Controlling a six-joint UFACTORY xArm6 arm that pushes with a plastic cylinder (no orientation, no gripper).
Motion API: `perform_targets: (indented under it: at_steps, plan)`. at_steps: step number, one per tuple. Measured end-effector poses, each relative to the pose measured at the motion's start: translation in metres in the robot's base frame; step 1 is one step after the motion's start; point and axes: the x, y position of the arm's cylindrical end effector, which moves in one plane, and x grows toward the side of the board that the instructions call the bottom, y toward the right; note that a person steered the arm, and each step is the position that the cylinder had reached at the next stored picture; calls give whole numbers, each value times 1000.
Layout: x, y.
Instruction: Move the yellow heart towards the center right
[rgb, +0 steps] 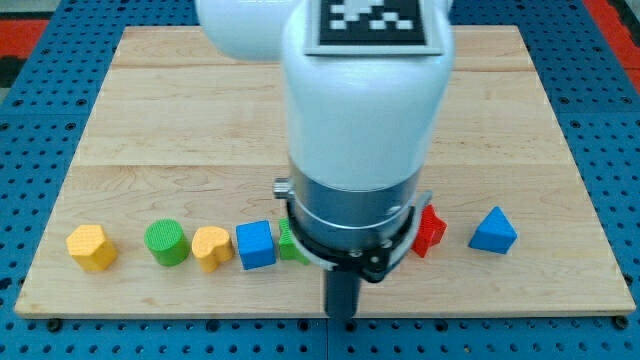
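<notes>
You're looking at a pale wooden board (200, 110) — light grain, faint plank seams — sitting on a blue perforated base (30, 120). The arm's white, glossy housing (365, 90) fills the middle of the view, with a black-and-white marker tag (378, 22) on top and a dark metal collar (350, 225) below it.

The rod (343, 295) is straight, dark and matte. It drops out of the collar and runs past the board's bottom edge. My tip (343, 318) is at the rod's very end, near the view's bottom, below the row of blocks and touching none you can see. There's no claw on this rig, so nothing is held.

The blocks look like moulded plastic with slightly ribbed sides, all in one row along the board's lower part. No containers here; everything lies flat on the wood.

Count, from the view's left:
- yellow block (91, 247) — blunt, shape unclear
- green cylinder (166, 242)
- yellow heart (211, 248), the task's block, lower left of centre, just beside the blue cube (256, 245)
- green block (290, 243), mostly hidden behind the collar, shape unclear
- red block (430, 230), partly hidden
- blue triangle (493, 231), furthest to the view's right

That's two yellow, two green, two blue, one red.
</notes>
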Motion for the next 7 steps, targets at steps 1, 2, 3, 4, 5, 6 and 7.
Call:
perform_targets:
  at_steps: [1,2,3,4,5,6,7]
  plan:
    - [-1,-64]
    - [-2,-122]
    - [-2,-145]
    - [-3,-146]
    - [-45,-128]
    - [-72,-88]
    - [-102,-63]
